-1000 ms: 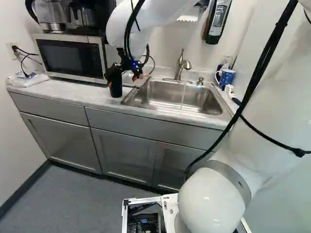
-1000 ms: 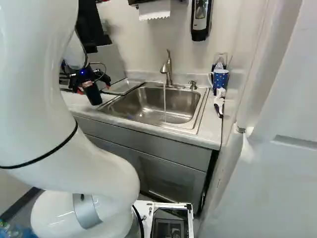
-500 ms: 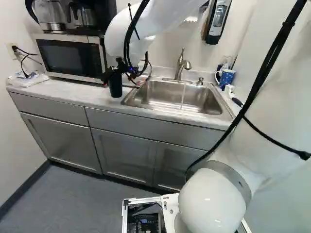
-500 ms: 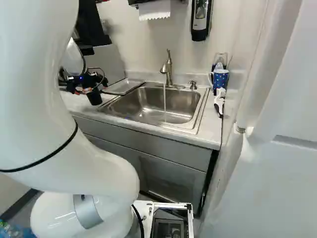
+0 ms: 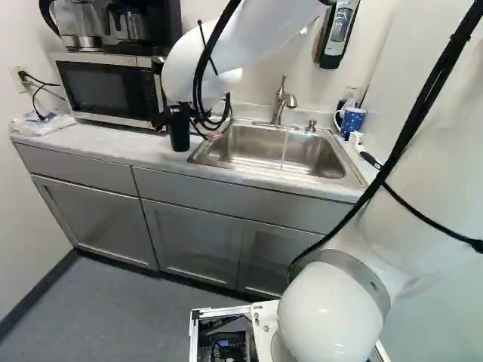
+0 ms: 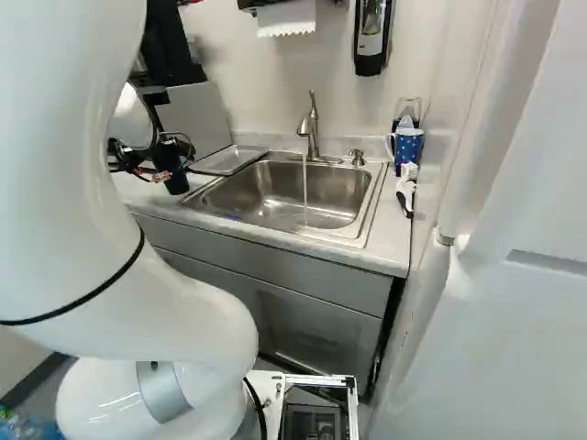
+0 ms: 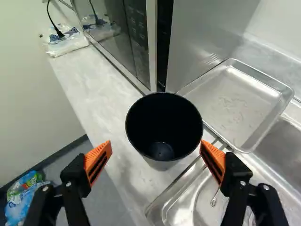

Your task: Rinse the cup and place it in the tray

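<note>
Pale countertop (image 7: 77,75): black cup (image 7: 162,122) between front edge and metal tray (image 7: 240,101); gripper (image 5: 186,127) fingers spread, gap on edge side.

Glossy white arm (image 5: 324,317), grey joint band (image 5: 364,276), black cables (image 5: 412,127), black tool (image 6: 154,172), ribbed orange pads (image 7: 99,151).

Matt cup (image 7: 163,125), shiny metal tray (image 7: 237,106), satin metal sink (image 6: 316,188); glossy arm (image 6: 69,183)
</note>
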Robot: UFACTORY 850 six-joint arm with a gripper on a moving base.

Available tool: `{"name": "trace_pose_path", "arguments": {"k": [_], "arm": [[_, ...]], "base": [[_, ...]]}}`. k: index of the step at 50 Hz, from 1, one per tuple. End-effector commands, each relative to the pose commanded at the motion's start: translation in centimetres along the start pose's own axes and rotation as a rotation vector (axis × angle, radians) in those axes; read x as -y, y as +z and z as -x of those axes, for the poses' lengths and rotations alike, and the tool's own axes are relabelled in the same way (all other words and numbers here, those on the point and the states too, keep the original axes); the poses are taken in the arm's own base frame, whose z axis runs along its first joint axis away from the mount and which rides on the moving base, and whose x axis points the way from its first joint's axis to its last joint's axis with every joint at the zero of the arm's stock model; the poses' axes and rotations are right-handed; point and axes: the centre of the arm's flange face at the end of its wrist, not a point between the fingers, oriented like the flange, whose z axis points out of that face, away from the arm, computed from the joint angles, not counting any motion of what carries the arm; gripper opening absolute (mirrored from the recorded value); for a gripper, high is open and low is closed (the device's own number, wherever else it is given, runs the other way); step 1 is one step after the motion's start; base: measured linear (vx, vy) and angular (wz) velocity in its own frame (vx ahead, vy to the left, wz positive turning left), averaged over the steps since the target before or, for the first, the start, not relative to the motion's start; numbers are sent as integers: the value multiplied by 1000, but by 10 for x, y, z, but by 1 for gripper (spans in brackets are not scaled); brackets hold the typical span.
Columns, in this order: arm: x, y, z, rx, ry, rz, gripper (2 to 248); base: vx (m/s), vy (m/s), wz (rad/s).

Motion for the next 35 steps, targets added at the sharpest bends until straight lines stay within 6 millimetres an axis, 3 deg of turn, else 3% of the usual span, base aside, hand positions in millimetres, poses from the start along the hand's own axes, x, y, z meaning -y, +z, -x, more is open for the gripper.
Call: {"name": "trace_pose_path", "arguments": {"k": [35], "arm": [[0, -2, 27, -176, 0, -1, 247]], "base": [[0, 0, 0]]}}
